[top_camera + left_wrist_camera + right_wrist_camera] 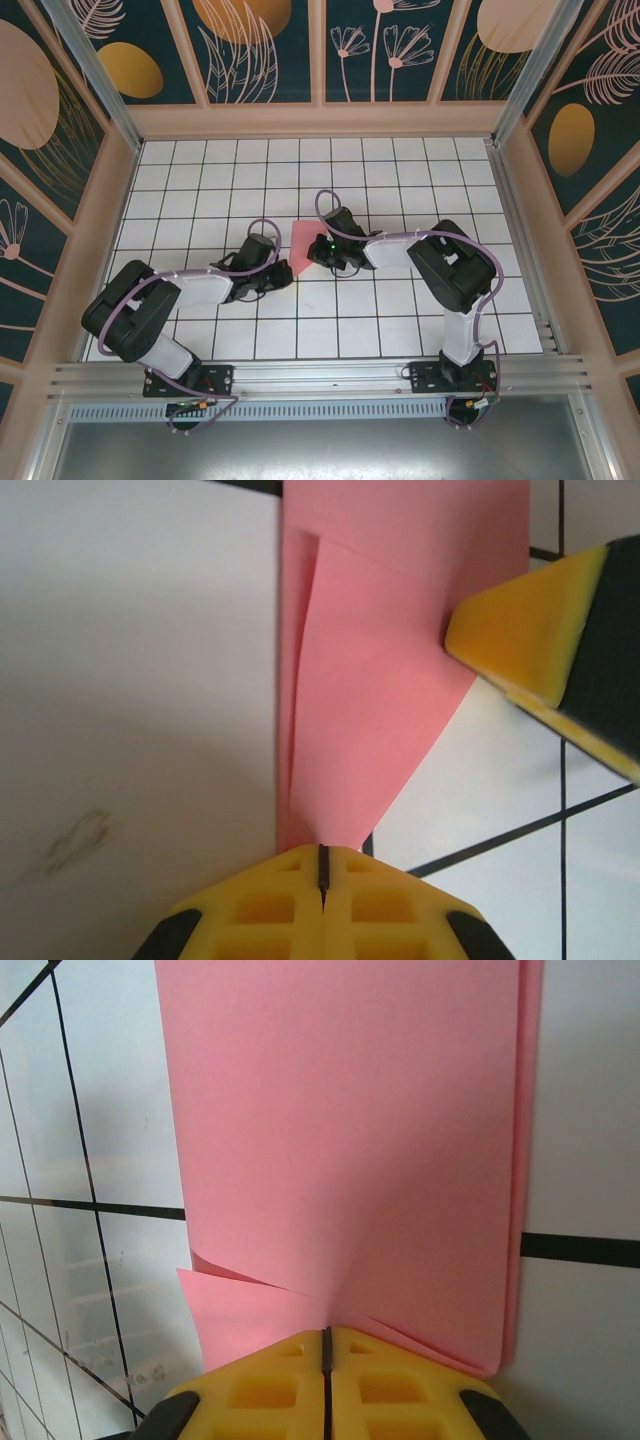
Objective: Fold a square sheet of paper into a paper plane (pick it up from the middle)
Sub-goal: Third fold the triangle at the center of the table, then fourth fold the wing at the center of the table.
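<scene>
One paper [303, 240] lies on one table [400, 170]. There are two arms, the left arm [150, 310] to the paper's left and the right arm [455, 270] to its right. There are two grippers at the paper, the left gripper [322, 865] and the right gripper [326, 1345].

Bright, even light; soft faint shadows; wrist views slightly blurred up close (left wrist dimmer).

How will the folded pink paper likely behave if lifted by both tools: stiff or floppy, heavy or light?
Probably floppy: the folded pink paper is thin, and its layers gape beside the right tool. Likely very light, so it could slide on the smooth table. The creases near the left tool may stiffen it slightly lengthwise.
</scene>
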### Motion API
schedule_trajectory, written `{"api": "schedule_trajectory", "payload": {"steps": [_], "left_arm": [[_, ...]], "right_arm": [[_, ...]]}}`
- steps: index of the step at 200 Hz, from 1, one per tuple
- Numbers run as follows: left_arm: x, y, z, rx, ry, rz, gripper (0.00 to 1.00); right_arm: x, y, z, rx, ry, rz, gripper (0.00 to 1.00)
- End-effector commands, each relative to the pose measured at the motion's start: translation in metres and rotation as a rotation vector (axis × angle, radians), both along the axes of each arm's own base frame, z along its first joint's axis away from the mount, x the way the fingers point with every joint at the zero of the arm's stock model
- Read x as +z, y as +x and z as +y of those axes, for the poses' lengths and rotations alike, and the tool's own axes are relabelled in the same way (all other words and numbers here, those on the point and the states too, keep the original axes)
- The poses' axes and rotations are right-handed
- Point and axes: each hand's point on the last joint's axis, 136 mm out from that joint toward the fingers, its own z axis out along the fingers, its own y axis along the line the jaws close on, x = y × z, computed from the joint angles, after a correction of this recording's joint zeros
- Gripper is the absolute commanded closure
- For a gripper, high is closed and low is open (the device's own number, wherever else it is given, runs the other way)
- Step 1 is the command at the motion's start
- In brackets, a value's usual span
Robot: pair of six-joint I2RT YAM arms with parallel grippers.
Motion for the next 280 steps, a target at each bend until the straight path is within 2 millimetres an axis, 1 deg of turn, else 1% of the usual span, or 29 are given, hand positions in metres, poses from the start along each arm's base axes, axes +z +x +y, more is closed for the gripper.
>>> {"api": "schedule_trajectory", "payload": {"steps": [1,13,35,45,55,72,87,96,111,121,143,167,202,223,256,279,280], "left_arm": [[-0.011,-0.022,0.021,-0.011,0.086,0.063,1.0],[-0.001,-0.02,0.019,-0.019,0.078,0.043,1.0],[0.023,-0.009,0.01,-0.037,0.039,-0.019,1.0],[0.034,-0.001,0.003,-0.045,0.013,-0.053,0.99],[0.045,0.008,-0.005,-0.049,-0.014,-0.087,0.94],[0.062,0.022,-0.015,-0.042,-0.061,-0.138,0.92],[0.072,0.034,-0.023,-0.032,-0.089,-0.168,0.92],[0.074,0.04,-0.026,-0.025,-0.088,-0.174,0.91],[0.069,0.048,-0.029,-0.025,-0.071,-0.167,0.92],[0.061,0.052,-0.03,-0.021,-0.047,-0.155,0.92],[0.045,0.062,-0.024,0.015,0.023,-0.14,0.94],[0.031,0.064,-0.019,0.031,0.067,-0.125,0.96],[0.014,0.064,-0.014,0.038,0.111,-0.091,0.98],[0.007,0.064,-0.01,0.058,0.135,-0.074,0.99],[0.005,0.062,-0.008,0.072,0.142,-0.061,1.0],[0.003,0.061,-0.006,0.076,0.145,-0.055,1.0],[-0.002,0.06,-0.006,0.074,0.152,-0.043,1.0]], "right_arm": [[-0.038,-0.012,-0.025,-0.035,-0.143,0.084,0.91],[-0.036,-0.012,-0.023,-0.032,-0.14,0.084,0.91],[-0.018,-0.007,-0.014,-0.018,-0.094,0.053,0.91],[-0.006,-0.003,-0.009,-0.014,-0.065,0.028,0.9],[0.009,0.002,-0.005,-0.014,-0.032,-0.005,0.89],[0.038,0.01,0.0,-0.026,0.028,-0.067,0.84],[0.054,0.015,-0.005,-0.06,0.061,-0.098,0.78],[0.06,0.017,-0.011,-0.086,0.076,-0.105,0.74],[0.065,0.018,-0.019,-0.12,0.099,-0.107,0.71],[0.064,0.018,-0.025,-0.136,0.103,-0.103,0.69],[0.052,0.016,-0.036,-0.158,0.08,-0.07,0.64],[0.039,0.013,-0.042,-0.168,0.074,-0.027,0.63],[0.025,0.011,-0.037,-0.15,0.083,0.023,0.62],[0.02,0.012,-0.033,-0.145,0.084,0.042,0.63],[0.02,0.013,-0.029,-0.131,0.089,0.045,0.64],[0.02,0.013,-0.026,-0.115,0.097,0.047,0.66],[0.02,0.013,-0.026,-0.114,0.097,0.048,0.66]]}}
